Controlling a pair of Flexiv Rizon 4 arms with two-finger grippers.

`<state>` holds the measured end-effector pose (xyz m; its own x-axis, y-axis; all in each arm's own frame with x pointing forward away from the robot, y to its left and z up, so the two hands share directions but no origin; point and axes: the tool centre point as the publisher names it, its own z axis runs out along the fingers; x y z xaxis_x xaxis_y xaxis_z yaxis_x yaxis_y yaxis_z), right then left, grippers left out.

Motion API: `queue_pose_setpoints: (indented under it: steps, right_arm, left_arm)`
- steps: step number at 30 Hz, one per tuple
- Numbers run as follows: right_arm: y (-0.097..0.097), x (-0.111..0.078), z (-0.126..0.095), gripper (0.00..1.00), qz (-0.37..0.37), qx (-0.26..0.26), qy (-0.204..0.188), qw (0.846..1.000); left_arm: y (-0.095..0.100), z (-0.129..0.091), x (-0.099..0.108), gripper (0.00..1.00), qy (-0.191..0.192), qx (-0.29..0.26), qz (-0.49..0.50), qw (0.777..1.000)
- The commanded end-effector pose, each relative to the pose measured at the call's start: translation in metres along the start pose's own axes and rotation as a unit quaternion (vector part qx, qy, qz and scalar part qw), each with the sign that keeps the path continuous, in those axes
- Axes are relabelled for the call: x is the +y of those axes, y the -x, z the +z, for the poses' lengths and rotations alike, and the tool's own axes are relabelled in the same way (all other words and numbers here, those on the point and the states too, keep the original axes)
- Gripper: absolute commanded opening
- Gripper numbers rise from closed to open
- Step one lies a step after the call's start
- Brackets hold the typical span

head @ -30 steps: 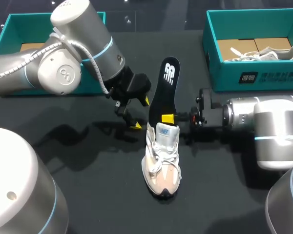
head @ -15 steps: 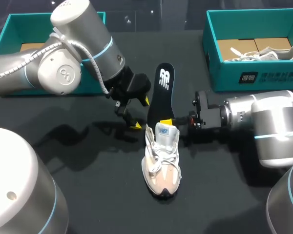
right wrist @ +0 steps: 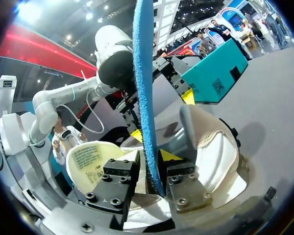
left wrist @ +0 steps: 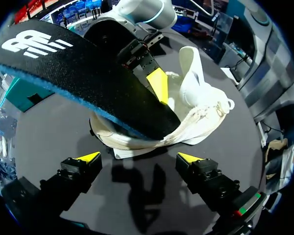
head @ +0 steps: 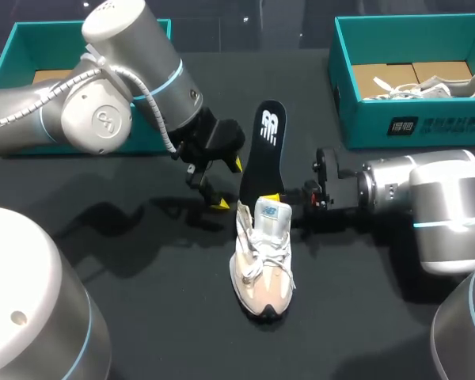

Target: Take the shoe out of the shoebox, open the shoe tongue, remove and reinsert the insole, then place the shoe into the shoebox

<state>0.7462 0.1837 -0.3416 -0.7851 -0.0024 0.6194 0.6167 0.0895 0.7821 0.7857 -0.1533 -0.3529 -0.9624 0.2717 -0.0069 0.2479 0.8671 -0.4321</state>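
The right gripper pinches the insole from both sides, its blue edge standing upright between the fingers; the white shoe sits just ahead, its tongue folded out beside the gripper; the left gripper hangs beyond, fingers apart, near a teal box.

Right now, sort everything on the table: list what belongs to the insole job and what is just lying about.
In the job: shoe; insole; right end effector, shut on the insole; left end effector, open beside the shoe; left shoebox or right shoebox, unclear which.

Lying about: second shoe, in the right shoebox.
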Motion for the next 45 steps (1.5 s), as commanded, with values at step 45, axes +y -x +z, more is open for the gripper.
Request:
queue_pose_setpoints:
  steps: [45]
  right_arm:
    - [0.005,0.055,0.01,0.29,-0.07,0.011,-0.049,0.996]
  left_arm:
    - [0.0,0.0,0.0,1.0,0.001,0.0,0.0,1.0]
